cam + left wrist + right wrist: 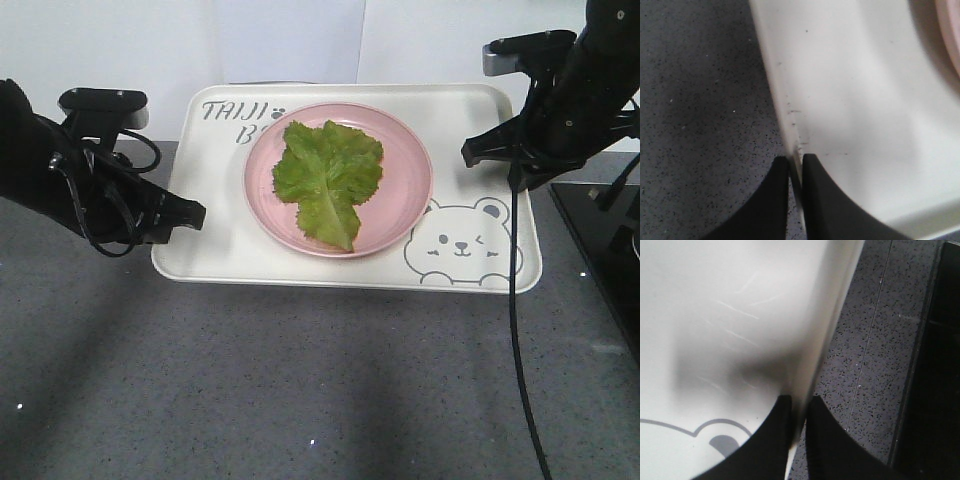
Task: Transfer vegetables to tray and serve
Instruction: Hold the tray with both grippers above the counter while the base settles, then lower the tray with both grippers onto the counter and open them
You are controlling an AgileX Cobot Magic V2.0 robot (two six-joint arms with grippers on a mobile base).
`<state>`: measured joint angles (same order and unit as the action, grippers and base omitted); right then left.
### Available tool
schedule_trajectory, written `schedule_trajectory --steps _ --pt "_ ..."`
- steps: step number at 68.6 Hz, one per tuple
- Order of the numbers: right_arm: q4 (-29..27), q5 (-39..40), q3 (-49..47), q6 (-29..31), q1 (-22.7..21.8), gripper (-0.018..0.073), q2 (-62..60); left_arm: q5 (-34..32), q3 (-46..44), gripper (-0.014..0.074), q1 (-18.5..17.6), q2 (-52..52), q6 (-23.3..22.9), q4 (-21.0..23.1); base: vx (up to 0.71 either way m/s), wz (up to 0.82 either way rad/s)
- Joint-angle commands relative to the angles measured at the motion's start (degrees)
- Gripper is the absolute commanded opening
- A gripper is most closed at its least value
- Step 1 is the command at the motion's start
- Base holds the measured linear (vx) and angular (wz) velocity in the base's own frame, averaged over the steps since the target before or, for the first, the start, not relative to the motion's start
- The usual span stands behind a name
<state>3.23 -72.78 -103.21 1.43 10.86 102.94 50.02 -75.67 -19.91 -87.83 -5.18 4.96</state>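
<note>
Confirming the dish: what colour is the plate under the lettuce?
Pink plate, clearest in the front-facing view.

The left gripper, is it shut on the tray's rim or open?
Shut on the rim: in the left wrist view the left gripper has its black fingers either side of the cream tray edge.

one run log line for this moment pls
stage: tray grip | left gripper: shut on tray left rim | right gripper: shut on right rim | lettuce leaf: on pink plate, on tray

One lettuce leaf (328,178), one pink plate (405,215), one tray (470,120) — and two grippers — left (190,213), right (478,153).
</note>
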Motion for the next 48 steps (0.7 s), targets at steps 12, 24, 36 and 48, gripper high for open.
schedule_trajectory --steps 12,24,36,48 --pt "-5.41 0.31 -1.52 2.02 0.99 0.0025 -3.13 -6.79 -1.87 -0.0007 -1.09 2.60 1.47 5.34 0.00 0.00" --pt "-6.30 1.51 -1.52 1.85 0.99 0.0025 -3.13 -6.72 -1.87 -0.0007 -1.09 2.60 1.47 5.20 0.00 0.00" --pt "-10.10 1.26 -1.52 5.95 1.04 0.0025 -1.90 -5.48 -1.87 -0.0006 -1.09 1.87 1.27 3.44 0.00 0.00" --pt "-11.33 -0.07 -1.52 6.58 1.04 0.0025 1.16 -3.48 -1.69 -0.0006 -1.09 -1.58 1.27 2.94 0.00 0.00"
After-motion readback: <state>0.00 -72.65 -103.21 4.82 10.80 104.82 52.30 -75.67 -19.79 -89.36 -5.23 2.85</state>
